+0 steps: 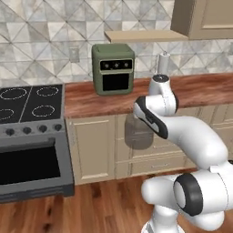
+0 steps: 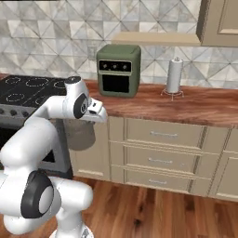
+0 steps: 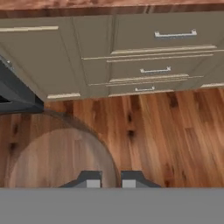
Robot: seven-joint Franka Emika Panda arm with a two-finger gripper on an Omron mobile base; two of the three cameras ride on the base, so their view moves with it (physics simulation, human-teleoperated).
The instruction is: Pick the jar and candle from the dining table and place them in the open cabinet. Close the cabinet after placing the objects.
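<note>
A kitchen wall of grey patterned tile backs a reddish wood counter (image 2: 195,104) over beige drawers (image 2: 160,151), with a black stove (image 1: 27,132) at the left and plank floor (image 3: 166,131) below. Both base views show the open cabinet (image 1: 200,18) up high with its tan shelf (image 1: 145,35), and an olive toaster oven (image 2: 117,70) under it; the right base view shows a whole paper towel roll (image 2: 175,75), which my arm half hides from the left. My pincer (image 3: 111,179) is clamped on the jar (image 1: 136,134), hanging in the air before the drawers. My hand view shows its smoky round body (image 3: 57,153) against the floor
</note>
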